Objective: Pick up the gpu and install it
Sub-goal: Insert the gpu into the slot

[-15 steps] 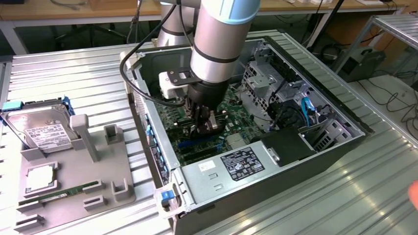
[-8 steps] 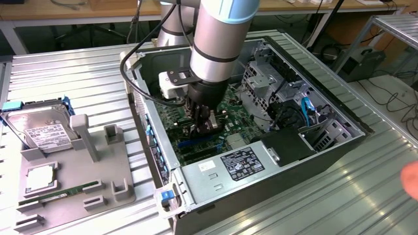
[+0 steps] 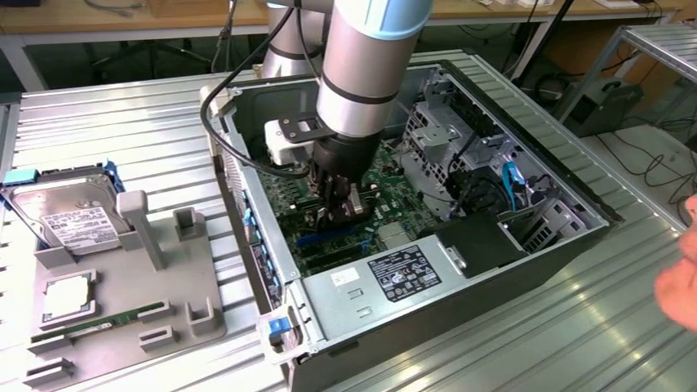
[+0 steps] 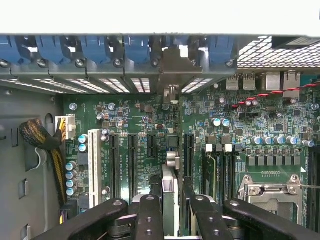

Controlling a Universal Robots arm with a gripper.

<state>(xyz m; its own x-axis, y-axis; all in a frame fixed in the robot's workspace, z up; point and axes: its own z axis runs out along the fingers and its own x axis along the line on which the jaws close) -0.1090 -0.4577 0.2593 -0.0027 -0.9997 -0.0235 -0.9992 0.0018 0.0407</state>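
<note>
A ribbed metal table [image 3: 130, 122] fills the room's middle, desks and cables behind it, and an open computer case [image 3: 544, 245] lies on its side there. A person's hand [image 3: 681, 286] shows at the exterior view's right edge.

The gpu [image 4: 170, 192] stands on edge inside the case, gripped from above by the gripper [image 3: 339, 202], whose fingers [image 4: 150, 215] are part-closed on both faces of the card. In the wrist view the card runs straight away from the camera, its lower edge over the motherboard [image 4: 250, 130] among the long expansion slots [image 4: 132, 160], its silver bracket [image 4: 172, 65] reaching up to the rear wall openings. Whether the edge is already seated in a slot I can't tell.

What I'd worry about: if the card sits a hair off the slot line, pressing down could jam its connector edge on the plastic or flex the board. The bracket end could also catch on the rear frame and tip the card. A grip on thin flat faces might let it slide.

The card itself looks thin and dark, seen nearly edge-on, with a bright metal end.

Off on the exterior view's left, a grey fixture tray [image 3: 120, 302] holds a hard drive [image 3: 71, 216], a green memory stick [image 3: 104, 320] and a processor [image 3: 68, 296].
</note>
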